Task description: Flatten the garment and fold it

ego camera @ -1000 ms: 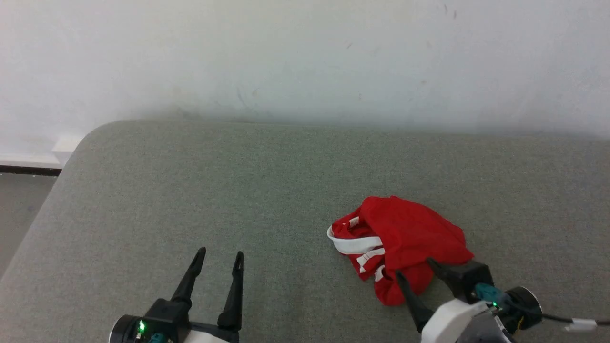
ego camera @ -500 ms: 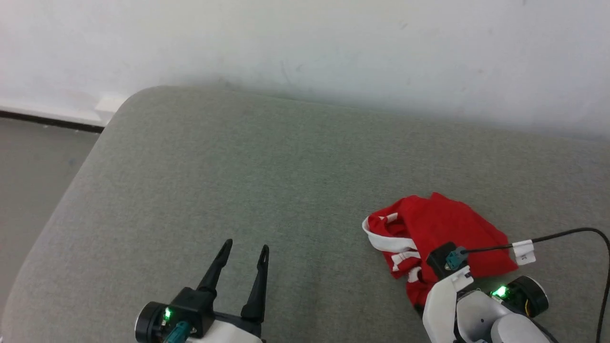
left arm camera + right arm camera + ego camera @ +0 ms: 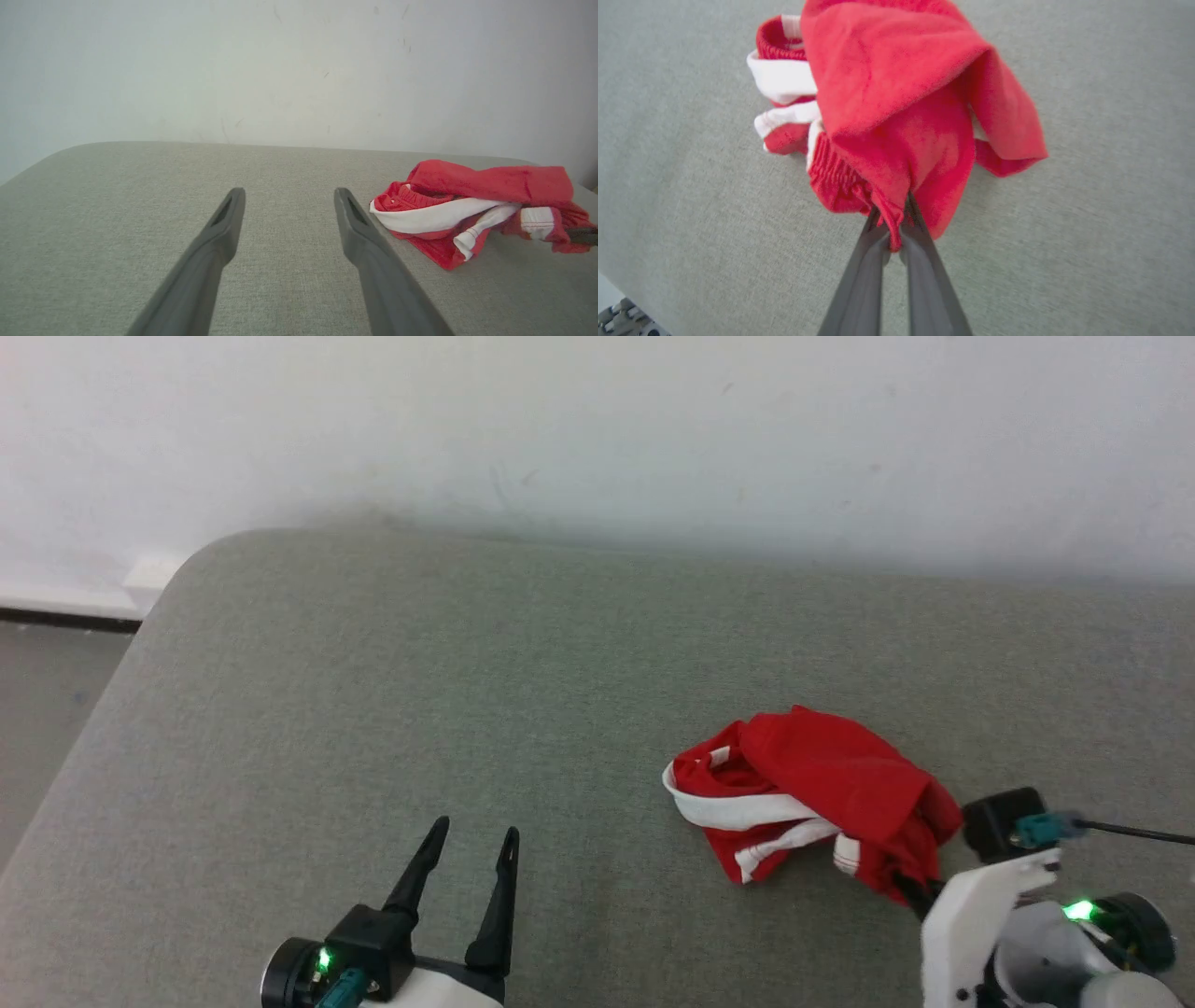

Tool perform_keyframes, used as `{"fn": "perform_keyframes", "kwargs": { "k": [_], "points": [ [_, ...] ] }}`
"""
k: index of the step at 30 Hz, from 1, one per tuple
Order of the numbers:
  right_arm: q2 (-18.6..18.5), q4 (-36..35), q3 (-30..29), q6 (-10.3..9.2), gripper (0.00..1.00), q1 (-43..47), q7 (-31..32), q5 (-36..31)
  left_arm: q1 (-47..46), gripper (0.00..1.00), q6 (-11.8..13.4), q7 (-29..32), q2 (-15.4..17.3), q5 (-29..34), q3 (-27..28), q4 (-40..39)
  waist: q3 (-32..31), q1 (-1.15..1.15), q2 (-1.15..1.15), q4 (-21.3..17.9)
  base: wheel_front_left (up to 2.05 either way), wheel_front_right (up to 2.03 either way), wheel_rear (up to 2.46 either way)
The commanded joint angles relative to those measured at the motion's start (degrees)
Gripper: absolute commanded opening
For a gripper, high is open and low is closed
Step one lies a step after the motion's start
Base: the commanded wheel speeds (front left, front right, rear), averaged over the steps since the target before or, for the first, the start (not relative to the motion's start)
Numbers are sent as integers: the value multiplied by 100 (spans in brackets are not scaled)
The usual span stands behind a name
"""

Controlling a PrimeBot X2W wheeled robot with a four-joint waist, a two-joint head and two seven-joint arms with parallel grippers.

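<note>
Grey-green felted tabletop (image 3: 373,709), broad, bore the crumpled bright red thin-fabric garment (image 3: 822,775) with white trim, right of centre. Right gripper (image 3: 894,224) was clamped on one red fold; such a thin pinch might slip, or drag everything bunched. Left gripper (image 3: 289,196) stood spread, well apart; nothing lay between.

Text: none can be read.
Brands, numbers, signs: none can be read.
On the garment (image 3: 831,775): only plain white bands, no letters readable.
</note>
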Motion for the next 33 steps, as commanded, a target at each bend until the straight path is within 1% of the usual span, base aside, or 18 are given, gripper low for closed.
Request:
{"fn": "perform_keyframes", "kwargs": {
  "k": [1, 5, 7, 9, 11, 13, 14, 18, 21, 24, 26, 30, 33],
  "points": [
    [36, -285, -319, -5, 0, 226, -35, 50, 24, 100, -47, -27, -62, 62, 45, 12, -264, 0, 0, -492, 0, 0, 0],
    [271, -680, -1218, -5, 0, 670, 77, -34, 57, 100, -97, -27, -144, 92, 100, 25, -330, 0, 0, -720, 0, 0, 0],
    [325, -669, -1642, -5, 0, 861, 138, -265, 51, 100, -148, -27, -176, 123, 93, 44, -327, 0, 0, -768, 0, 0, 0],
    [372, -505, -1999, -5, 0, 1021, 193, -531, 37, 100, -183, -27, -200, 149, 107, 67, -323, 0, 0, -809, 0, 0, 0],
    [441, -313, -2250, -5, 100, 1096, 154, -795, 35, 100, -220, -27, -220, 175, 118, 94, -325, 0, 0, -832, 0, 0, 0],
    [501, -235, -2311, -5, 100, 1075, -88, -994, 35, 100, -263, -27, -231, 209, 118, 126, -327, 0, 0, -843, 0, 0, 0],
    [536, -237, -2286, -5, 100, 1037, -231, -992, 35, 100, -281, -27, -237, 225, 117, 137, -333, 0, 0, -851, 0, 0, 0],
    [633, -462, -2059, -5, 100, 814, -1033, -711, 35, 100, -355, -27, -288, 277, 76, 114, -362, 0, 0, -922, 0, 0, 0],
    [650, -709, -1756, -5, 100, 746, -1618, -567, 18, 100, -532, -16, -346, 223, -115, 214, -349, 0, 0, -981, 0, 0, 0],
    [657, -864, -1587, -5, 100, 754, -2097, -484, -82, 100, -812, 483, -409, 86, -601, 406, -308, 0, 0, -1039, 0, 0, 0],
    [660, -858, -1591, -5, 100, 765, -2329, -456, -236, 100, -911, 895, -433, 70, -958, 470, -255, 0, 0, -1074, 0, 0, 0],
    [661, -687, -1601, -5, 100, 780, -2567, -562, -674, 100, -1006, 1793, -480, -55, -1580, 623, -92, 0, 0, -1156, 0, 0, 0],
    [662, -596, -1525, -5, 100, 712, -2675, -544, -1139, 100, -1025, 2344, -503, -75, -1845, 776, 74, 0, 0, -1256, 0, 0, 0]
  ]
}}
